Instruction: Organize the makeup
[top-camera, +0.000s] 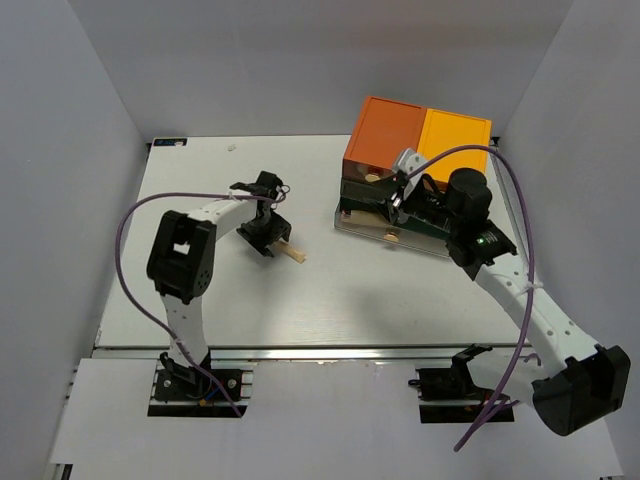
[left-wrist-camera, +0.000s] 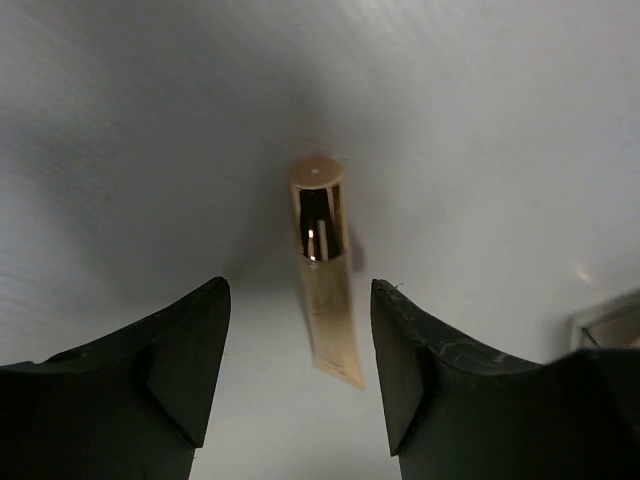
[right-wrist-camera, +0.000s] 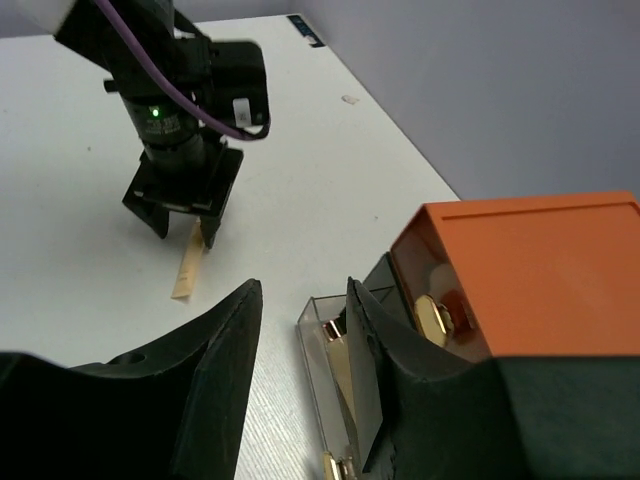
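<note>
While the left gripper (top-camera: 268, 238) held its jaws wide over the tan stick (top-camera: 294, 254), lying left of the worktop's centre, the right gripper (right-wrist-camera: 302, 290), jaws apart, faced the drawer box (top-camera: 420, 135) at the far right corner.

Left gripper (left-wrist-camera: 300, 362), right gripper (right-wrist-camera: 302, 372): jaws apart.

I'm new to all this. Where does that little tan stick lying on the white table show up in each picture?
Top external: the tan stick lies left of centre, poking out rightwards from under the left claw.
Left wrist: the stick is mid-picture, between the claw's two dark fingers, shiny end nearest the camera.
Right wrist: the stick is at upper left, directly below the left claw.
Shared landmark: the left claw, open over the stick.
</note>
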